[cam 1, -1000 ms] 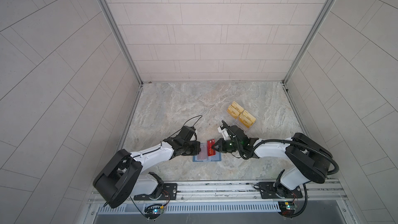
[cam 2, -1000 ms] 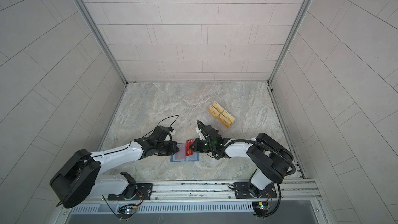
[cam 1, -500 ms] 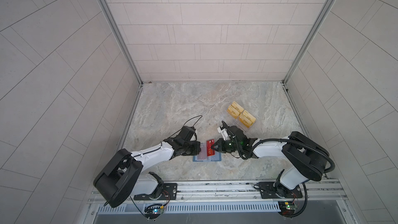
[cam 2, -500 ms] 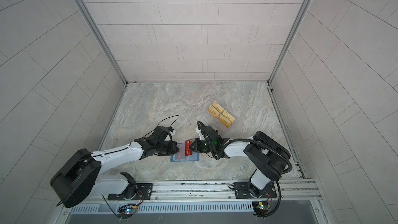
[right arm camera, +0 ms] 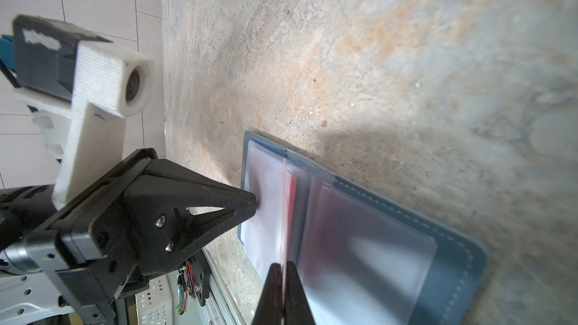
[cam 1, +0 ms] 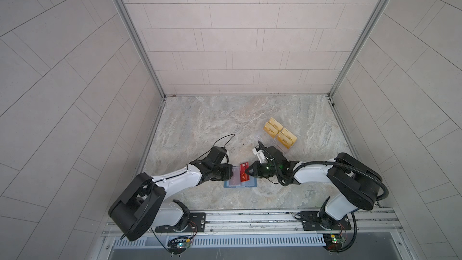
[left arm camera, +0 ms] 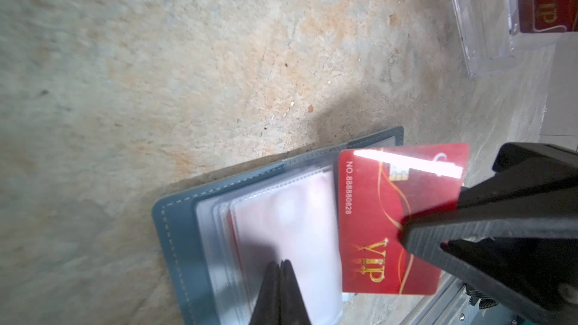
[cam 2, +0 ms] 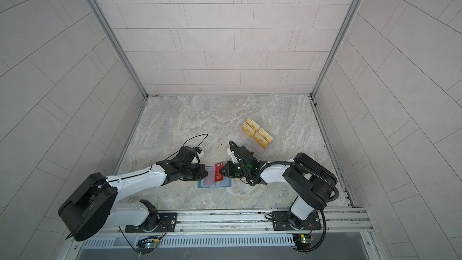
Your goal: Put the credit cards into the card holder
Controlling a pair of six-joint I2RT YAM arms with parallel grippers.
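The card holder [cam 1: 252, 184] [cam 2: 203, 183] lies open on the marble table, its clear sleeves facing up. My right gripper [cam 1: 248, 171] [right arm camera: 283, 265] is shut on one of the red credit cards [cam 1: 244, 175] [left arm camera: 372, 214], holding it on edge over the holder's middle fold. In the right wrist view that card [right arm camera: 285, 207] shows only as a thin red line. My left gripper [cam 1: 231, 172] [left arm camera: 280, 264] is shut, with its tip resting on the top sleeve [left arm camera: 291, 214] of the near half. Another red credit card [left arm camera: 545, 1] stands in the clear rack.
A clear acrylic rack [cam 1: 271, 143] [left arm camera: 481, 26] with several gold-yellow cards [cam 1: 280, 133] [cam 2: 257, 133] stands behind the right gripper. Both arms lie low, meeting over the holder near the table's front edge [cam 1: 250, 206].
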